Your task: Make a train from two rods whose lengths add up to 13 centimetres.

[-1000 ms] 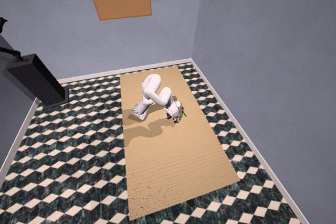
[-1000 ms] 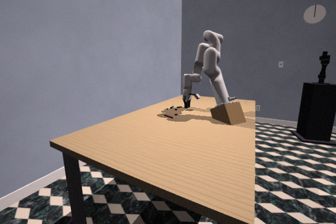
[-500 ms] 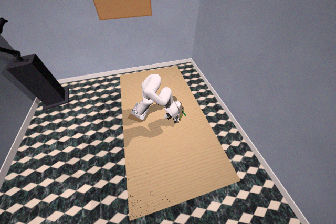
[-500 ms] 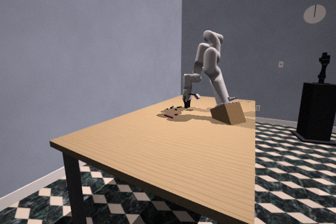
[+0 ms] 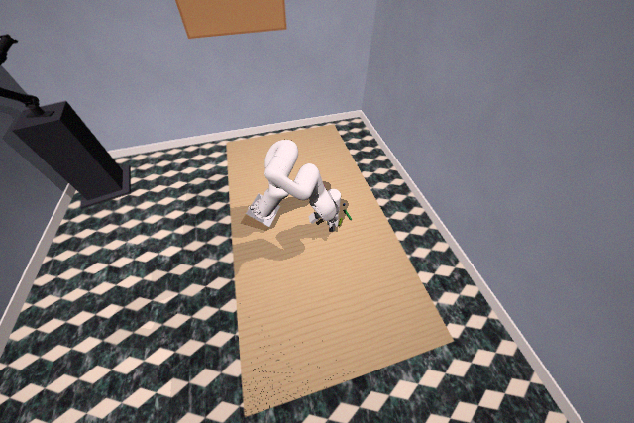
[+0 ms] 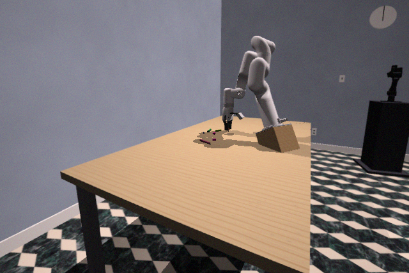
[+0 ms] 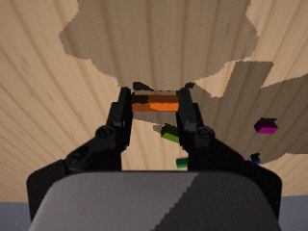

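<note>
My gripper [image 5: 333,228] [image 6: 227,129] [image 7: 154,100] is shut on the orange rod [image 7: 165,106], which spans crosswise from finger to finger just above the table. A lime rod [image 5: 341,222] [image 6: 218,130] [image 7: 169,134] lies near it, partly behind the right finger in the wrist view. A green rod [image 5: 348,214] [image 6: 209,130] [image 7: 182,163] lies beyond the lime one, mostly hidden in the wrist view. A small magenta rod [image 7: 266,127] and a blue rod [image 7: 255,158] lie to the right. In the exterior view a long pink or magenta rod [image 6: 205,141] lies nearer the camera.
The exterior view shows two small magenta pieces, one [image 6: 213,139] beside the long rod and one [image 6: 213,133] farther back. The arm's base block [image 6: 278,137] stands on the table [image 5: 327,300] [image 6: 198,177]. The arm's shadow covers the area around the rods.
</note>
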Action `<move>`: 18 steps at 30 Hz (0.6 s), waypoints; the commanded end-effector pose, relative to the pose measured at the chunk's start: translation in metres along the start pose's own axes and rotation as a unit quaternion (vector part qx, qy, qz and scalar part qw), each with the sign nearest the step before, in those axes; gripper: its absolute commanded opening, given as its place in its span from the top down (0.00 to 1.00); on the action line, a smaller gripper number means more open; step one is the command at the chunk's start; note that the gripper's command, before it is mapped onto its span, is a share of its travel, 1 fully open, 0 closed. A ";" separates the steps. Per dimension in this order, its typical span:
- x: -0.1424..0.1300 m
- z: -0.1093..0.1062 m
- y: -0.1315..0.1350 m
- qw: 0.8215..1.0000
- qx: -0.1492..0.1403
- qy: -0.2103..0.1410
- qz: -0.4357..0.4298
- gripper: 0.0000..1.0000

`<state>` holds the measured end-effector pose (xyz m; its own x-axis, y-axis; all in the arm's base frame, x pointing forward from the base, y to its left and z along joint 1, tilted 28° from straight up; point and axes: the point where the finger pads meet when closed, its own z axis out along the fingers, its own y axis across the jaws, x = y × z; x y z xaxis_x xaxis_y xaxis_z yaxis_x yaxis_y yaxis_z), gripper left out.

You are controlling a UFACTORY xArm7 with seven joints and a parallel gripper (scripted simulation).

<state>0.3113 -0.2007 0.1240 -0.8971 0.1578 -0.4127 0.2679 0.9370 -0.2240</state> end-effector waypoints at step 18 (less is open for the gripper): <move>-0.001 -0.088 0.000 1.000 -0.001 0.001 0.000 0.62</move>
<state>0.2859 -0.1762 0.1939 -0.8956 0.1558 -0.4168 0.2666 0.9378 -0.2223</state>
